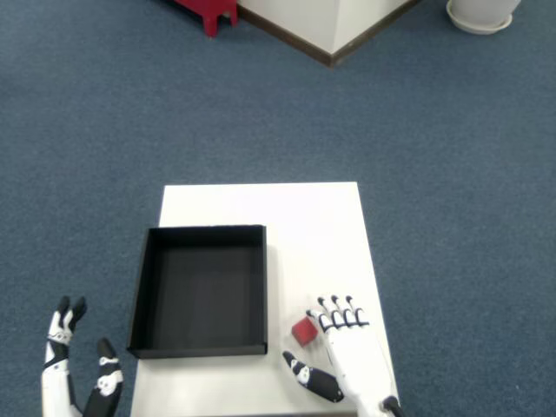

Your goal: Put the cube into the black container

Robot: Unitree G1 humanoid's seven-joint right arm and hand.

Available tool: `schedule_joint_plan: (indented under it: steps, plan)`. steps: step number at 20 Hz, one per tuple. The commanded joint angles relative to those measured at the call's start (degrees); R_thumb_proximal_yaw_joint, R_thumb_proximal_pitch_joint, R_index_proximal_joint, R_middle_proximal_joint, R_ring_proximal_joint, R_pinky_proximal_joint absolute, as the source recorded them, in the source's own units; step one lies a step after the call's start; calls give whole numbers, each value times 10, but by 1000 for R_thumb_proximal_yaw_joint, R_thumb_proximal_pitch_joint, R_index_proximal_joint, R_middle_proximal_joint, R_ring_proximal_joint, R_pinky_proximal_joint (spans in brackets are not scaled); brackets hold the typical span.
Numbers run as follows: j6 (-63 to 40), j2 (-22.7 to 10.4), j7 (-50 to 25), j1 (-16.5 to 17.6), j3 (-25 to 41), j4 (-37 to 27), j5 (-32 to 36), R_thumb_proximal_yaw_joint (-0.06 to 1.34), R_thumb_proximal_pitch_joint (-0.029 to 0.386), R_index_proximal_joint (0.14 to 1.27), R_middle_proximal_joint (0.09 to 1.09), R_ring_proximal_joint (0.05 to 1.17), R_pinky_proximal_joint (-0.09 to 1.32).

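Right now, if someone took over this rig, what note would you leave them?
Right hand: open, fingers apart, thumb out below; it sits beside the cube, fingertips at the cube's right side, no grasp yet.
Cube: red, on the white table, just right of the black container's near right corner, outside it.
Black container: nothing visible in it.
Done: hand brought to the cube.
Left: close on the cube, lift, carry left over the container wall, release.
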Motion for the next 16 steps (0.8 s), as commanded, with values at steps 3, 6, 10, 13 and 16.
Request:
schedule_joint_plan:
  steps: [3,6,10,13,16]
  plan:
    - [16,0,-34,-27,9,-16,17,356,30,422,189,171,-37]
    - [21,0,-34,-25,10,-20,19,358,32,433,194,175,-36]
    - [25,1,-37,-23,10,-24,20,361,33,442,198,178,-34]
    - [26,0,-45,-24,11,-30,15,378,34,470,216,194,-23]
    - [25,0,-39,-22,11,-22,14,386,35,477,219,196,-23]
